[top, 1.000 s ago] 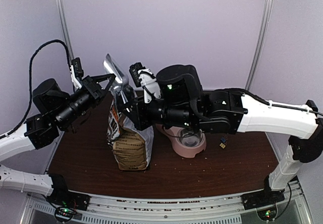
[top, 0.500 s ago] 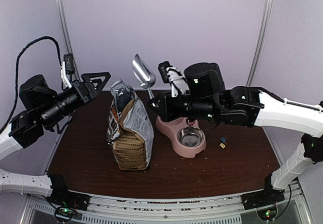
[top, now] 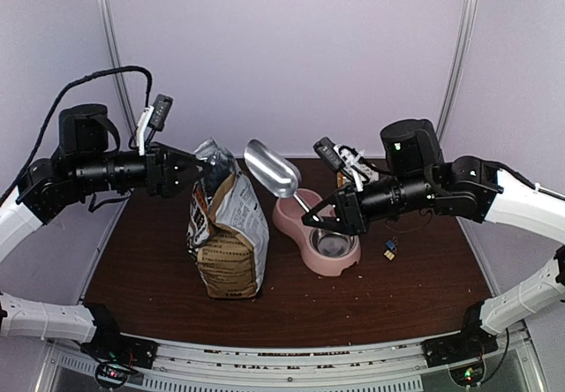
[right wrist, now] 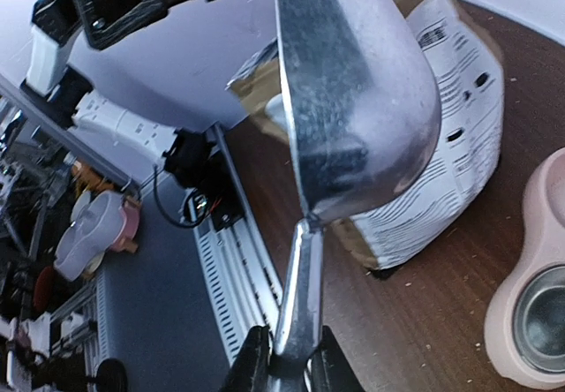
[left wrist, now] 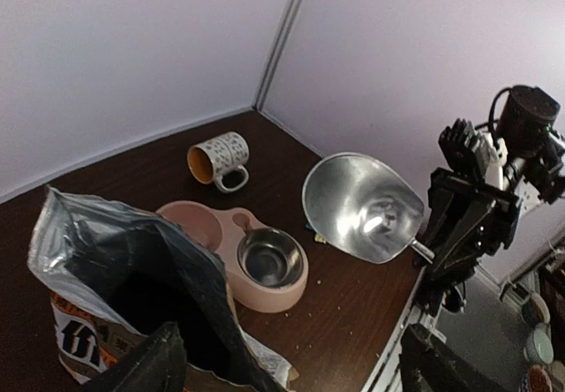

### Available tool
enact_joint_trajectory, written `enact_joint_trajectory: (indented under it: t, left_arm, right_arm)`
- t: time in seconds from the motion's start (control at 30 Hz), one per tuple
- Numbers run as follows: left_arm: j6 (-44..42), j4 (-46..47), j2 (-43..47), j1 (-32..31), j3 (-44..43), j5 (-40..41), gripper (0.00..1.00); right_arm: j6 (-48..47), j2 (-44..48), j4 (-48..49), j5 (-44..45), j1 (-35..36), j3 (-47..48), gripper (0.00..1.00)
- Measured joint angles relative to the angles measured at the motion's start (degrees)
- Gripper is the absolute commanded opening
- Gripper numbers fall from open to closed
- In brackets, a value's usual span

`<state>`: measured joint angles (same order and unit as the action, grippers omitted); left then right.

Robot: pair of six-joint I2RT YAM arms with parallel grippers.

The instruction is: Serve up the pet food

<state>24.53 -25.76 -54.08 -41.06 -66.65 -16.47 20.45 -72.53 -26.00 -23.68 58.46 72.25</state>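
The right gripper (top: 323,219) clamps the empty scoop (top: 272,169) by its handle, the left gripper (top: 192,169) gapes beside the bag (top: 228,233), pet food unseen, presumably inside it, and unsteadied, that bag could topple as the scoop digs in.

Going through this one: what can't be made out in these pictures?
Pet food level in the bag: left wrist view, interior too dark.
Small object beside the pink bowl: top view, too small to identify.
All but the fingertips of the left gripper: left wrist view, cut off by the bottom edge.
Most of the pink bowl: right wrist view, past the right edge.
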Motion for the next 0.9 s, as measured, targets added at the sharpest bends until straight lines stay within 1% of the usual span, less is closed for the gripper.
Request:
enact_joint_trajectory:
  t: [0.1, 0.2, 0.3, 0.4, 0.63, 0.8, 0.9]
  left_arm:
    - [-3.56, -3.56, -2.34, 0.04, -1.18, -8.0, 0.88]
    - [-5.81, -5.79, -3.52, 0.04, -2.1, -14.08, 0.89]
    - [-7.21, -7.04, -4.74, 0.04, -2.51, -18.56, 0.89]
    - [-7.91, -8.63, -6.29, 0.04, -2.51, -21.33, 0.88]
    - [-8.33, -9.55, -8.61, 0.02, -2.51, -26.18, 0.68]
    - [-8.07, -9.46, -8.63, -0.33, -2.47, -27.98, 0.51]
    - [-8.07, -9.42, -8.87, -0.81, -2.47, -28.55, 0.44]
  right_arm:
    - [-0.76, 1.6, -0.52, -8.26, 0.0, -2.43, 0.0]
    - [-0.87, 2.6, -0.87, -15.37, 0.07, -3.63, 0.0]
    - [-0.98, 2.95, -1.09, -20.11, 0.2, -3.78, 0.0]
    - [-1.46, 2.93, -1.79, -22.97, 0.7, -3.76, 0.0]
    - [-3.56, 1.68, -5.05, -25.66, 1.57, -3.26, 0.0]
    - [-4.48, 0.42, -6.54, -26.18, 1.77, -2.91, 0.0]
    - [-4.98, -0.22, -7.3, -26.32, 1.88, -2.49, 0.0]
